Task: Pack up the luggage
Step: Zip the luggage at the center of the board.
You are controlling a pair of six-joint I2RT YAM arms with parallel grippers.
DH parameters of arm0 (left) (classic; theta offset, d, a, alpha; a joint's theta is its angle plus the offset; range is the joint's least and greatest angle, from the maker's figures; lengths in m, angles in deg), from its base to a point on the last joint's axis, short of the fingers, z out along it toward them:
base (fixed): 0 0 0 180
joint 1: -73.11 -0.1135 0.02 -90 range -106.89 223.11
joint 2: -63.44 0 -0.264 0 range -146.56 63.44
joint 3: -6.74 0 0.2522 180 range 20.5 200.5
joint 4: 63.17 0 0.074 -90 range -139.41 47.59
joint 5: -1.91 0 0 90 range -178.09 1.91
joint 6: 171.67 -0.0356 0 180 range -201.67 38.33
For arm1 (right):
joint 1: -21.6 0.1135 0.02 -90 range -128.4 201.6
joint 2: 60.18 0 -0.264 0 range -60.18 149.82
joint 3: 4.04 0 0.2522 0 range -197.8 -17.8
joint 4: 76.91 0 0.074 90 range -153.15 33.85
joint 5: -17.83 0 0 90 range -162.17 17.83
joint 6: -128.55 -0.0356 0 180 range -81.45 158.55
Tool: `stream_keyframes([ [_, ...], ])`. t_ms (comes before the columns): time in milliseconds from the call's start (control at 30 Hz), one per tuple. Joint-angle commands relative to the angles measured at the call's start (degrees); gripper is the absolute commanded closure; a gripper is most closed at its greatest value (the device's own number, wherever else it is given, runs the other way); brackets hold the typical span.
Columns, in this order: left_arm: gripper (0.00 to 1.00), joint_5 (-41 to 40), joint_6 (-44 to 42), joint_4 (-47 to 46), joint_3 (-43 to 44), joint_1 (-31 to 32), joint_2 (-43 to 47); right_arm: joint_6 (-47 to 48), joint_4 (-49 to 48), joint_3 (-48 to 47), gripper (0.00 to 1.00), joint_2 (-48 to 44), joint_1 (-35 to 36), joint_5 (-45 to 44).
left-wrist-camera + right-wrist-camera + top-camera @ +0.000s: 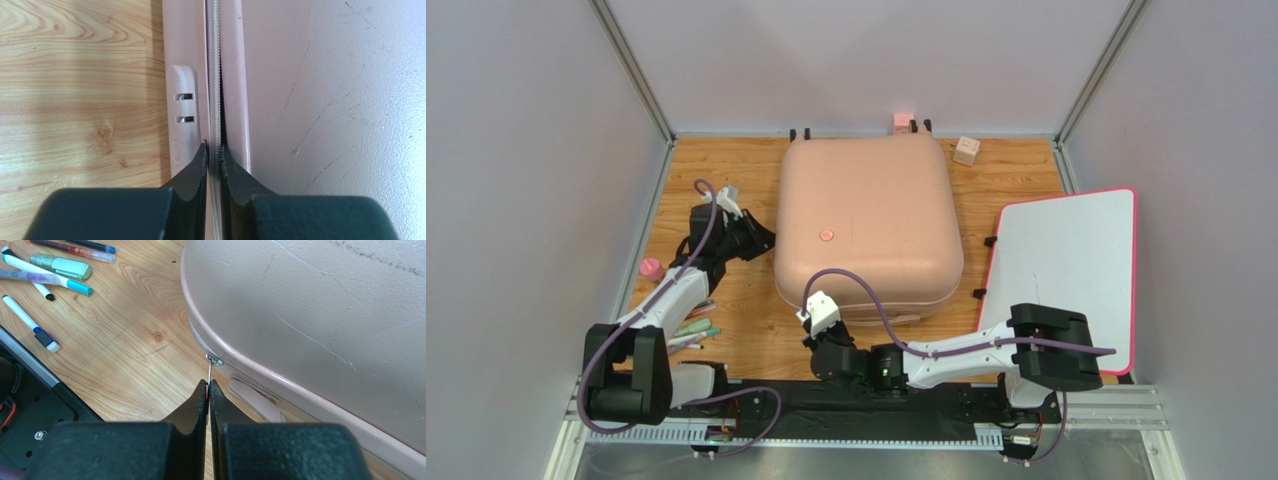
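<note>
Grey walls are seen around the wooden counter [736, 170], on which the pink suitcase [866, 220] is laid flat and shut, towards the back and middle. A white board [1066, 270] is set just to its right, and pens [55, 267] are scattered at the near left. The left tool [213, 147] is pressed to the zip seam [215, 75] on the suitcase's left side, its jaws nearly together; whether anything is pinched cannot be told. The right tool [208, 385] is clenched on the zip pull [209, 371] at the near-left corner.
</note>
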Motion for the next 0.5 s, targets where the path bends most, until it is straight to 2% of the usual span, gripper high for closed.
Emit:
stream_keyframes([
  [0, 0.91, 3.3, 0.1, -3.6, -1.5, 2.5, 0.2, -2.6, -1.7, -2.2, 1.0, 0.2, 2.3, 3.0],
  [100, 1.0, 4.1, 0.2, -4.5, -2.3, 3.4, 1.2, -3.7, -1.1, -2.1, 1.0, 0.0, 2.3, 2.6],
  [233, 1.0, 2.7, -0.2, -4.7, -4.9, 5.2, 4.3, -5.7, 0.2, -0.8, 1.0, -1.6, 2.0, 1.8],
  [467, 1.0, -2.7, -1.7, -2.0, -11.7, 6.9, 15.9, -9.1, 3.1, 1.4, 1.0, -3.4, 1.7, 1.6],
])
